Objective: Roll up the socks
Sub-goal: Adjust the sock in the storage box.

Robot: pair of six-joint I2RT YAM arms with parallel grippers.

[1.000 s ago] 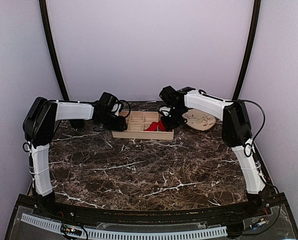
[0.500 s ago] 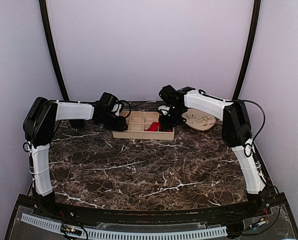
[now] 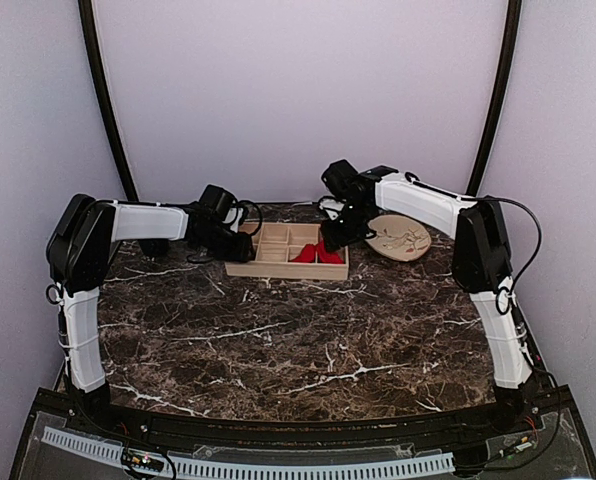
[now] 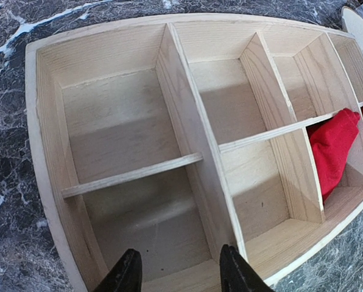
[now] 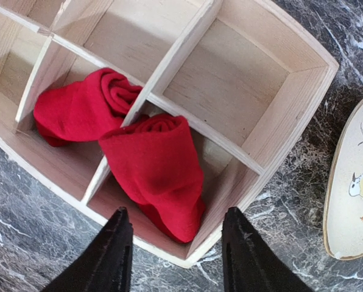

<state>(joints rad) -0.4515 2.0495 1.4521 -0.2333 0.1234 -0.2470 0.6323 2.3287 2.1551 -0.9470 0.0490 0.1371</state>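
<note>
Socks (image 3: 314,252): two bright red pieces in the right half of the wooden tray (image 3: 278,268), upper centre of the top view.
Rolled sock (image 5: 84,109): upper left of the right wrist view, curled up in one compartment against a divider.
Second sock (image 5: 157,173): centre of the right wrist view, in the next compartment to the right, its upper end bunched against the cross divider.
Right claw (image 5: 178,258): jaws wide apart with nothing gripped. The second sock's lower end lies just above the gap, down in the tray, apart from both fingers.
Left claw (image 4: 178,277): bottom centre of the left wrist view, jaws apart and holding nothing, over the tray's left compartments.
Socks from the left claw: one in a compartment at the right of that view and part of the other at the right edge, well apart from the fingers.
Plate (image 3: 398,238): to the right of the tray, pale with bird drawings.
Table (image 3: 278,340): dark marble with white veins.
</note>
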